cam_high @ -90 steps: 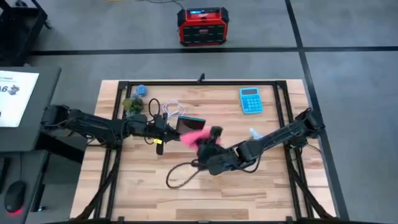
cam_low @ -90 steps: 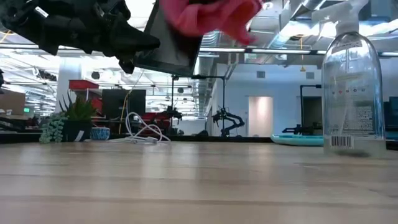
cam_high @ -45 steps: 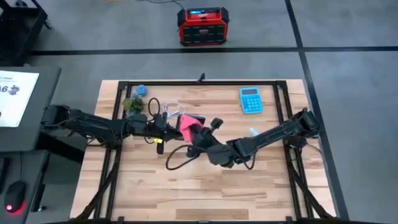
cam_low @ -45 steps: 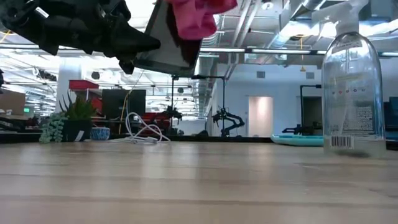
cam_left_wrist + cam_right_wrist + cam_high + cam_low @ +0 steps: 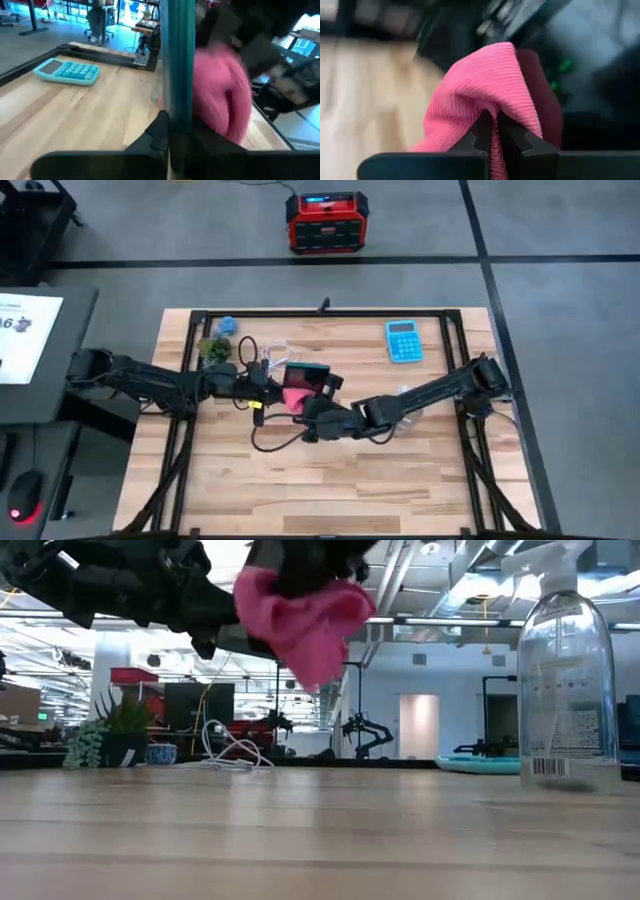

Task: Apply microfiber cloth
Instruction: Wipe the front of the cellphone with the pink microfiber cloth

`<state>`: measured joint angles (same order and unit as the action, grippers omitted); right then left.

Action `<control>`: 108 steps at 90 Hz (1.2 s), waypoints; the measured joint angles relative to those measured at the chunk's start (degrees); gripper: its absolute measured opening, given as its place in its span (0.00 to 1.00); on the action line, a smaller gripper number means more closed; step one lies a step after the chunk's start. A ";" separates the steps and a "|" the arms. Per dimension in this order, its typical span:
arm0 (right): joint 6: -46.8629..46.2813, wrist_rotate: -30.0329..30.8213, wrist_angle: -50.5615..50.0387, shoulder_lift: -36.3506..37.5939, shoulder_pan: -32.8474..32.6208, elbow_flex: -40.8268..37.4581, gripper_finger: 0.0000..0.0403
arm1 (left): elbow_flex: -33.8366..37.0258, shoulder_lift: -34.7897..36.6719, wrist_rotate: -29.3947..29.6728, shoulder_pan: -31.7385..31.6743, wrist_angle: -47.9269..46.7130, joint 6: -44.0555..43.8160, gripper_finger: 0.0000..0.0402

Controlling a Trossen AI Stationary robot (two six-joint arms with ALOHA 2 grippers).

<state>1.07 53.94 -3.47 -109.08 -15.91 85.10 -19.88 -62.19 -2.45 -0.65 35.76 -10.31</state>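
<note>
Pink cloth (image 5: 297, 397) is pinched in the closed fingers of the right gripper (image 5: 309, 412), held above mid-table and pressed against the phone (image 5: 309, 379). Phone is clamped on edge by the left gripper (image 5: 268, 384), fingers closed on it.

Microfiber cloth (image 5: 297, 397): bright pink, fine ribbed weave seen in the right wrist view (image 5: 485, 100). Phone (image 5: 308, 379): dark face, teal edge. Calculator (image 5: 403, 341): light blue, rows of paler keys. Counter (image 5: 340, 480): pale wood planks, black frame. Spray bottle (image 5: 568, 680): clear, white label with a black barcode. Arms and fingers (image 5: 492, 131): black. Cable (image 5: 272, 356): white. Box on the grey floor (image 5: 326, 222): red and black.
</note>
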 joint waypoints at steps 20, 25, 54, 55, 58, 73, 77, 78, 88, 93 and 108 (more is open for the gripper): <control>17.17 13.85 14.04 0.77 -2.09 -0.04 0.00 | -0.02 0.00 -0.56 0.00 -0.21 -0.19 0.03; 17.67 13.34 13.41 0.76 -2.12 -0.02 0.00 | 0.00 0.00 -0.69 0.03 -0.42 -0.19 0.03; -5.35 -11.08 -8.11 -1.10 2.13 -0.06 0.00 | 0.13 -0.09 0.30 0.03 -1.07 -1.10 0.03; -5.20 -11.30 -8.01 -1.17 2.27 -0.06 0.00 | 0.13 -0.09 0.52 0.01 -1.01 -1.14 0.03; -4.07 -11.36 -7.35 -1.33 2.68 -0.11 0.00 | 0.13 -0.09 1.10 -0.02 -1.01 -1.15 0.03; 8.47 -4.54 2.27 -1.05 2.60 0.76 0.00 | -0.07 0.22 1.61 -0.06 0.06 -1.07 0.03; 11.85 -2.92 3.51 -0.73 2.36 1.71 0.00 | -0.15 0.17 1.54 -0.06 0.00 -1.11 0.03; 12.44 -2.64 3.77 -0.68 2.31 2.03 0.00 | -0.15 0.15 1.43 -0.05 -0.15 -1.12 0.03; 14.45 -0.81 4.62 0.06 2.19 4.41 0.00 | -0.02 -0.04 0.94 0.00 -1.48 -1.36 0.03; 14.72 -0.84 4.56 0.04 2.17 4.64 0.00 | -0.02 -0.04 0.87 -0.21 -1.32 -1.37 0.03; 10.07 -9.60 -2.75 -0.81 2.77 4.61 0.00 | 0.05 -0.07 0.98 -0.26 -1.72 -2.82 0.03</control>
<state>11.13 44.34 -6.22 -109.89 -13.14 89.70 -19.84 -62.26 -1.47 -0.91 34.04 -13.13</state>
